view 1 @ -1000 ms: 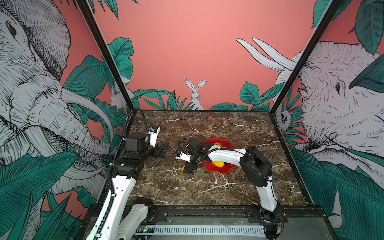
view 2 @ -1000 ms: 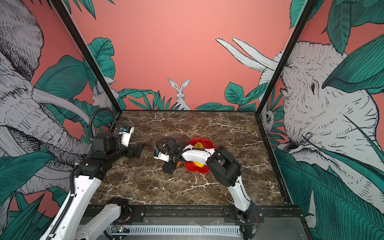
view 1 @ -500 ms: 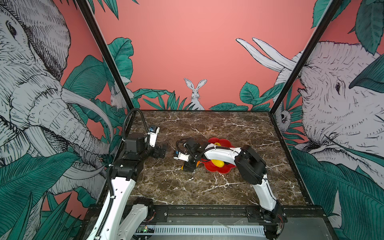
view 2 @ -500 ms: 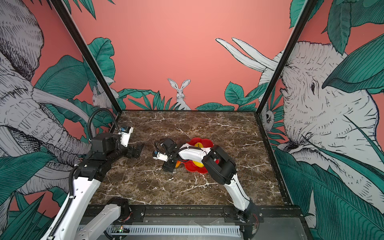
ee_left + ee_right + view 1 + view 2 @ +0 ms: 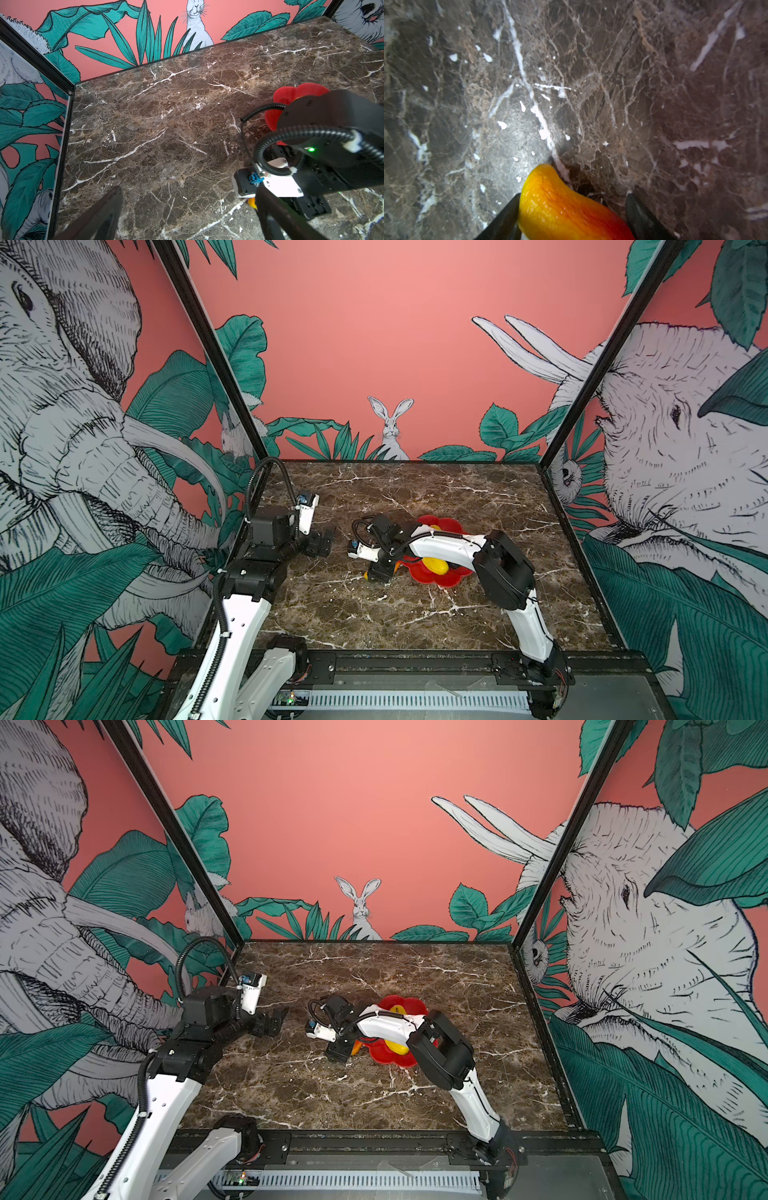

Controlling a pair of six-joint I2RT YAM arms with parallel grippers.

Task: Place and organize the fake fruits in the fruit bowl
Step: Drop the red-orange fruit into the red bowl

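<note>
While the left gripper (image 5: 323, 542) gapes, the right gripper (image 5: 381, 572) straddles an orange-yellow fruit (image 5: 556, 205) beside the fruit bowl (image 5: 434, 580). Whether clamped, I cannot tell.

Looks bright and even in both top views, bends at the edges, blurs in the right wrist view, with small glare on the red-orange fruit (image 5: 562, 209).

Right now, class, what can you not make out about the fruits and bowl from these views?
In both top views the white right arm covers much of the red flower-shaped bowl; fruits inside cannot be counted.
Right wrist view: the frame edge cuts off the orange-yellow elongated plastic fruit; whether the right gripper grips it is unclear.
Left wrist view: that arm hides most of the bowl.
</note>
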